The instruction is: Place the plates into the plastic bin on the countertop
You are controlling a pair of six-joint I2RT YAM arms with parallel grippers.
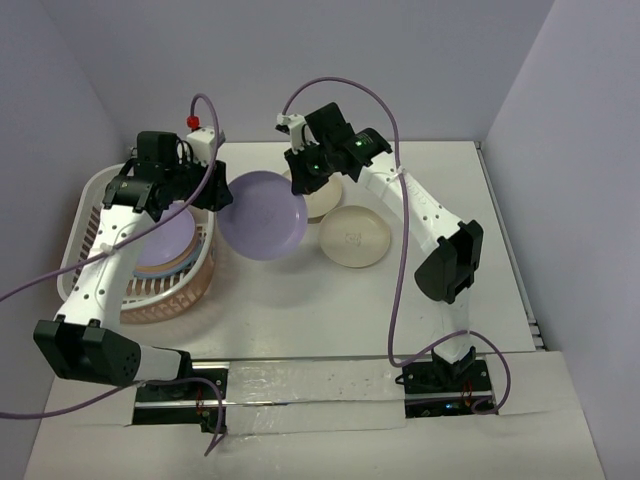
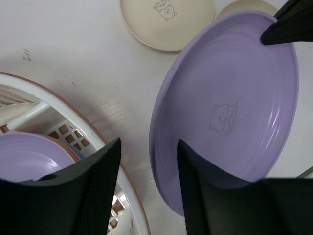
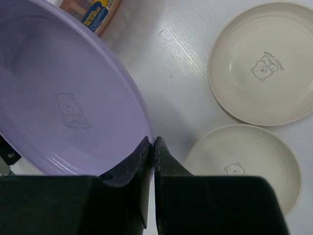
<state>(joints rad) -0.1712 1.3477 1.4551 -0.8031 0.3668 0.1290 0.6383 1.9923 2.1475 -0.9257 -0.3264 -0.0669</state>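
From the top external camera, a lilac plate hung tilted above the countertop, just right of the plastic bin, with a gripper at each side of it. The left gripper sat at the plate's left rim, over the bin's right wall. The right gripper met the plate's upper right rim. Inside the bin, a second lilac plate topped a stack of plates. Two cream plates lay flat on the countertop right of the held plate: the nearer cream plate was in full view and the farther cream plate was partly under the right arm.

In the left wrist view, the left gripper stood wide apart, one finger on each side of the lilac plate's near rim, gripping nothing. The right gripper's dark tip pinched the plate's far rim at the upper right. The bin's white rim curved across the lower left, with the second lilac plate inside.

In the right wrist view, the right gripper was pressed tight on the lilac plate's rim, with almost no gap between its fingers. Both cream plates lay on the countertop to the right.
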